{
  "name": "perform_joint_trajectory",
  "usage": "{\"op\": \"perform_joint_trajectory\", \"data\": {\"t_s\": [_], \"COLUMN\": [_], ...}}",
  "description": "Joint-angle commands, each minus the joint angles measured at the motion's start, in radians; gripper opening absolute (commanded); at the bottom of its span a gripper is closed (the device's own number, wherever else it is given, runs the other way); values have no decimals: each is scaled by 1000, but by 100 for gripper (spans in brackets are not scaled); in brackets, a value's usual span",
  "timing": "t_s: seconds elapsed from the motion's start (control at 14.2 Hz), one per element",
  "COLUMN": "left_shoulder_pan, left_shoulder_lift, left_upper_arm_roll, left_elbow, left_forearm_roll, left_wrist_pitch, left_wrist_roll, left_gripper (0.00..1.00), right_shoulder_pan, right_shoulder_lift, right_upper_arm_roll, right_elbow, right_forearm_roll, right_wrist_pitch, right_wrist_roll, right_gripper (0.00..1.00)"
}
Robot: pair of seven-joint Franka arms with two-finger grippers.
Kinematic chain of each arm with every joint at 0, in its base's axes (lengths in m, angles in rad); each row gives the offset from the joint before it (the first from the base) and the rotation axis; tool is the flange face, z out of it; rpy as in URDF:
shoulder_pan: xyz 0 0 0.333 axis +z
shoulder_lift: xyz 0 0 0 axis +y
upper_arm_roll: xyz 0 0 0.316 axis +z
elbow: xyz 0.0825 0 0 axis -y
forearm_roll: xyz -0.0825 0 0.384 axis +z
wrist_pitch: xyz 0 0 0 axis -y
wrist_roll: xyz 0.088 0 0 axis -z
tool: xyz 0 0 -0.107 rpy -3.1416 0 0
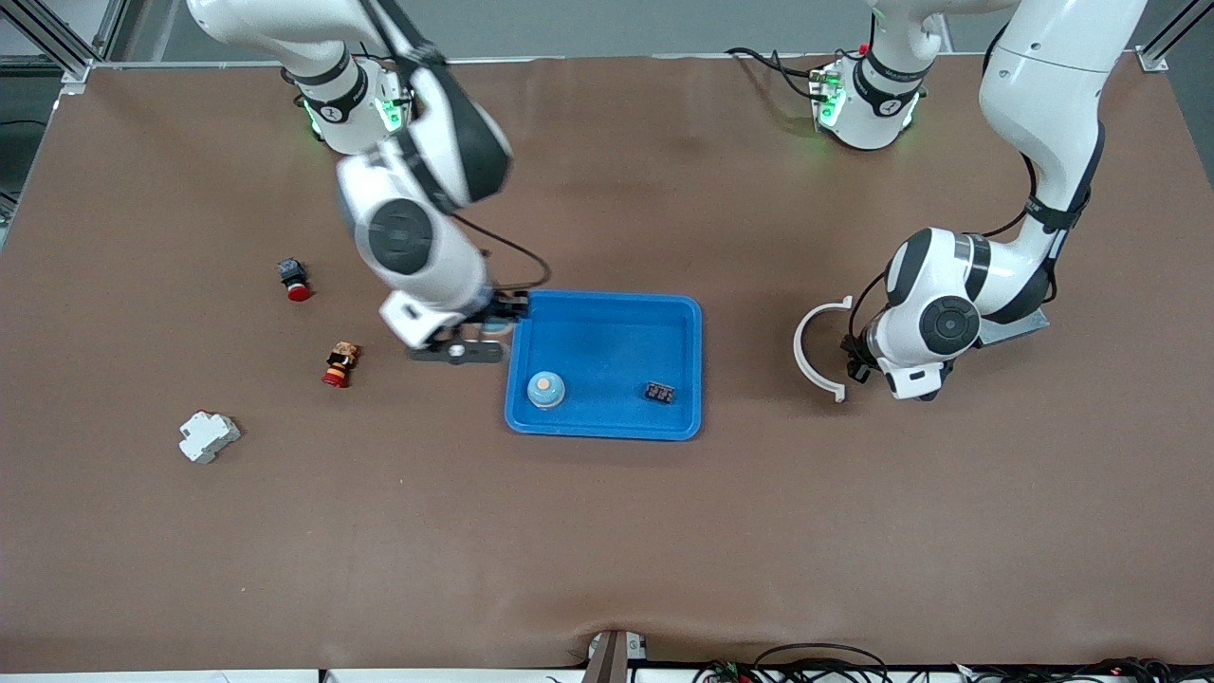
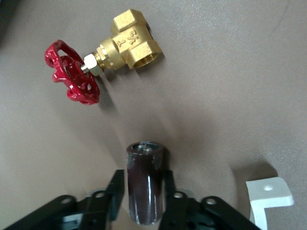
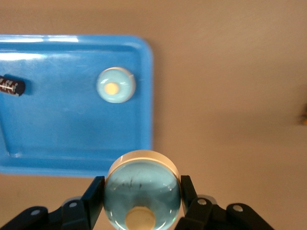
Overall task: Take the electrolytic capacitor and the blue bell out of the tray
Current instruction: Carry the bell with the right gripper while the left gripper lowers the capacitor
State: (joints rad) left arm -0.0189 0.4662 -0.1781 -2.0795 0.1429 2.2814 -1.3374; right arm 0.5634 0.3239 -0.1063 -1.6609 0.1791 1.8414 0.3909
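Note:
My right gripper (image 1: 493,324) is shut on a pale blue bell (image 3: 142,194) with a cream button. It holds the bell just outside the rim of the blue tray (image 1: 699,360), at the tray's corner toward the right arm's end. A second bell (image 1: 546,389) and a small dark capacitor (image 1: 660,392) lie in the tray. My left gripper (image 1: 856,365) is low over the table toward the left arm's end. Its fingers are opening around a dark cylindrical capacitor (image 2: 145,182).
A white curved piece (image 1: 846,304) lies beside my left gripper. A brass valve with a red handwheel (image 2: 103,60) shows in the left wrist view. A red push button (image 1: 295,278), a small red and yellow part (image 1: 340,364) and a white block (image 1: 208,436) lie toward the right arm's end.

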Motion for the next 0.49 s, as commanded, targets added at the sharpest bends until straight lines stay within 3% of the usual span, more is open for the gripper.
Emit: {"op": "perform_joint_trajectory", "data": {"t_s": [0.0, 0.21, 0.42], "left_shoulder_pan": [2, 4, 0], "left_shoulder_lift": [-12, -37, -66], "left_upper_arm_roll": [-6, -6, -20], "left_elbow": [-4, 1, 36], "left_forearm_roll": [24, 23, 23], "left_wrist_pitch": [9, -5, -52], "left_wrist_roll": [-17, -16, -17], "left_gripper": [100, 100, 100], "right_shoulder_pan": [-144, -304, -414], "right_shoulder_lift": [-66, -71, -53], "right_upper_arm_roll": [14, 16, 16], "right_elbow": [-31, -23, -25], "right_forearm_roll": [-1, -35, -127], "right_wrist_pitch": [-62, -102, -62], "right_wrist_roll": [-209, -454, -614], "right_gripper": [31, 31, 31]}}
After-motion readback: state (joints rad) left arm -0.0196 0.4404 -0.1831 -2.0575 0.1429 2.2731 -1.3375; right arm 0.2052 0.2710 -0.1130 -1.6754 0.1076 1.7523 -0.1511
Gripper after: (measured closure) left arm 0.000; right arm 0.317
